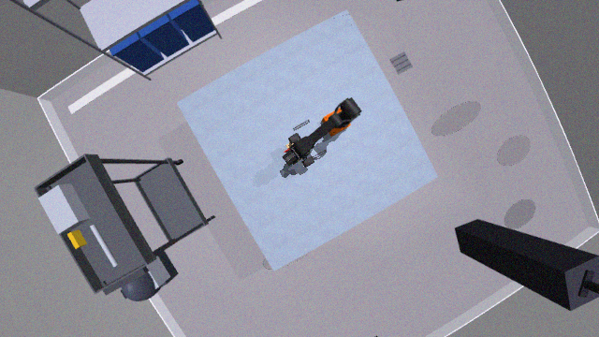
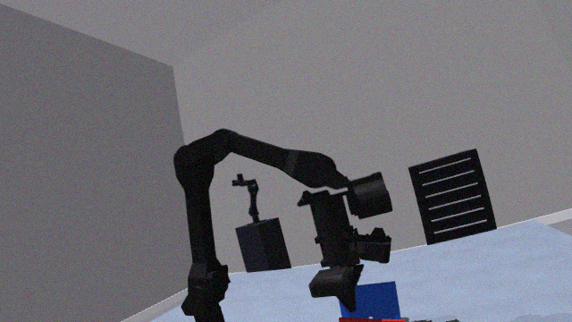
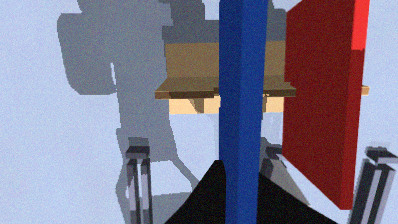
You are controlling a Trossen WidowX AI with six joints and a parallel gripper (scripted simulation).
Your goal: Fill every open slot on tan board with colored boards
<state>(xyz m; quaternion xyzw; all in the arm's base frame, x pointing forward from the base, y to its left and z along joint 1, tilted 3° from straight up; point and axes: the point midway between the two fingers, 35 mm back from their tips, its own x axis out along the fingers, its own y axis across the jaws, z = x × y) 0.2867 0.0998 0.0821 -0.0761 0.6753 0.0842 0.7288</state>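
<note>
Hand point(image 2: 353, 301) point(image 3: 227, 168) open over blue board point(image 2: 379, 300) point(image 3: 242, 100), upright, center of wrist frame; red board point(image 2: 371, 319) point(image 3: 320, 105) stands right, crossing tan board point(image 3: 190, 62).

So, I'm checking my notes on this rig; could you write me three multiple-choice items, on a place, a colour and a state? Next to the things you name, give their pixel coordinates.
1. In the wrist view, the red board is where?
A) left of the blue one
B) right of it
C) hidden

2. The board between the fingers is?
A) green
B) blue
C) yellow

3. The gripper is?
A) wide open
B) shut on nothing
C) shut on a board

1 B: the red board point(image 3: 321, 107) stands right of the blue board point(image 2: 379, 299) point(image 3: 241, 100).
2 B: its edge shows blue.
3 A: the gripper's dark fingers flank the blue board.
</note>
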